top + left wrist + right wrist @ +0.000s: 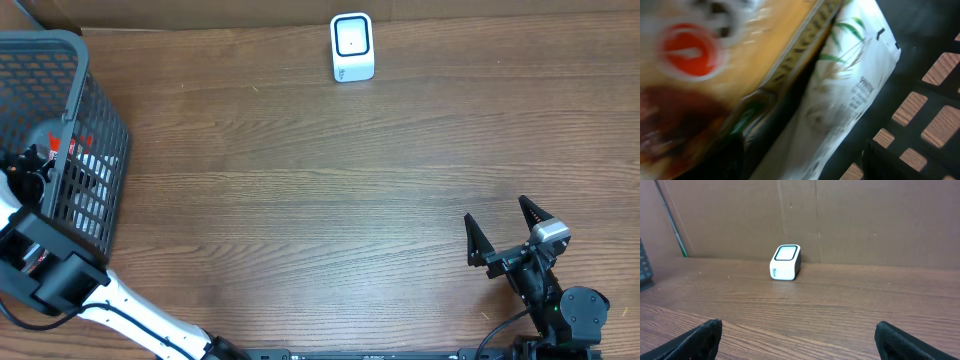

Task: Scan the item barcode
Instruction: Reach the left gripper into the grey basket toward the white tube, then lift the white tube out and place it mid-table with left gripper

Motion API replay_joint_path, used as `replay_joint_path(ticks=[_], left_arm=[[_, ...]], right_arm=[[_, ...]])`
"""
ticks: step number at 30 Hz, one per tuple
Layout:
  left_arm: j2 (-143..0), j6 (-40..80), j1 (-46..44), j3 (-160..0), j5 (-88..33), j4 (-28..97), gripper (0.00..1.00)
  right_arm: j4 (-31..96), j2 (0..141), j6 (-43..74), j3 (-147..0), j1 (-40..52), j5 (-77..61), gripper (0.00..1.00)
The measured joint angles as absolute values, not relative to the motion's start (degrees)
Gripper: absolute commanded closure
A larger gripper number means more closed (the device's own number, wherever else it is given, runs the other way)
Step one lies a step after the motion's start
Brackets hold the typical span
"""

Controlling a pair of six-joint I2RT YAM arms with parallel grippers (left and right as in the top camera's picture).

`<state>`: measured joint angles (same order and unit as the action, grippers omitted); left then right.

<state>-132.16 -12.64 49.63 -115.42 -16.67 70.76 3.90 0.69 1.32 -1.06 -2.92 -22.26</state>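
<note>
A: Nearest us, what about the right pincer (496, 210)?
B: It hovers above the surface (300, 200), jaws spread wide, holding nothing.
A: And the left pincer (33, 165)?
B: Down inside the basket (100, 110), over a white pouch (840, 100) that lies against a yellow box (740, 60). The view is blurred, so I cannot tell whether it is open or gripping.
A: How to pick well?
B: I'd take one package only, clamp an edge, keep its barcode uncovered, and lift clear of the basket before heading to the scanner (352, 47) at the far edge.
</note>
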Motion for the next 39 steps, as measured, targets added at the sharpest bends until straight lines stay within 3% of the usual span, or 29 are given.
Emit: replay_joint_path(ticks=[6, 8, 9, 21, 30, 39], left_arm=[[-134.0, -13.4, 47.2, -115.4, -14.5, 70.0, 0.66], [-134.3, -13.5, 46.6, -115.4, -14.1, 70.1, 0.89], [-134.3, -13.8, 46.5, -115.4, -14.0, 70.1, 0.96], [-134.5, -12.2, 46.2, -119.9, -12.1, 73.7, 0.96], [-134.6, -3.8, 46.2, -149.9, -12.3, 83.2, 0.96], [-121.7, 1.7, 41.1, -167.2, -18.2, 87.8, 0.96]], right_arm=[[3.9, 0.7, 1.3, -1.1, -2.9, -22.3, 0.00], [3.9, 0.7, 1.3, -1.1, -2.9, -22.3, 0.00], [3.9, 0.7, 1.3, -1.1, -2.9, -22.2, 0.00], [3.9, 0.7, 1.3, -1.1, -2.9, -22.3, 0.00], [3.9, 0.7, 1.3, -1.1, -2.9, -22.2, 0.00], [3.9, 0.7, 1.3, -1.1, -2.9, -22.3, 0.00]])
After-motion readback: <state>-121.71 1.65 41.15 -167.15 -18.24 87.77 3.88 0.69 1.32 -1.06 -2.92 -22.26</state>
